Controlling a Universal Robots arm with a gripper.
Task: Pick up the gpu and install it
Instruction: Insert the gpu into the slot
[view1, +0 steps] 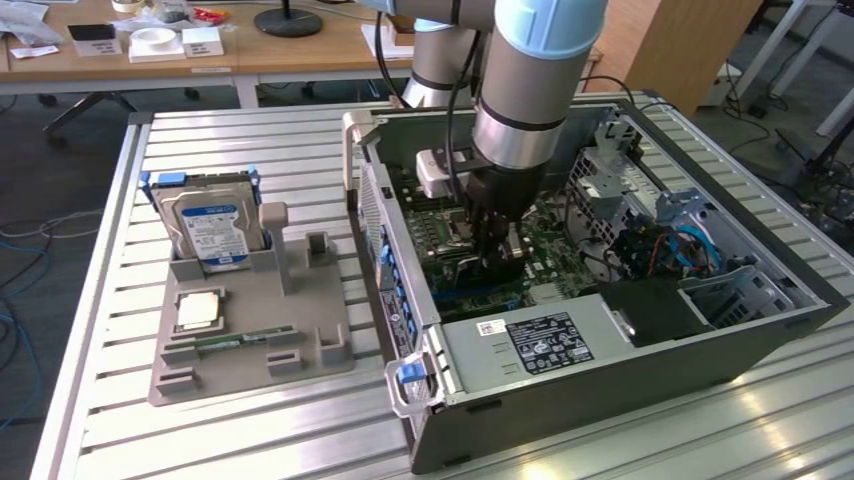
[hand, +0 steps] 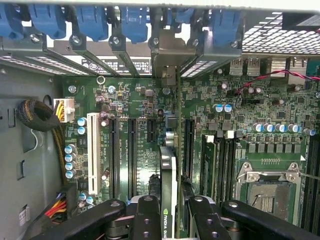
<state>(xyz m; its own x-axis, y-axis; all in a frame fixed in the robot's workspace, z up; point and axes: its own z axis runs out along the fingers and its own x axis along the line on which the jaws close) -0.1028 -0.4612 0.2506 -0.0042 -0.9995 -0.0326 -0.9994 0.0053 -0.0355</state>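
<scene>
Seeing the hand pinching the gpu edge-on inside the open PC case — card held upright over the motherboard, beside its black expansion slots.

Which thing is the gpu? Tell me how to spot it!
Look inside the open computer case, right under the robot arm. The gripper is shut on the gpu, a thin card held on edge above the green motherboard. Unlike the flat parts below, it stands upright with a black cooler on one face.
</scene>
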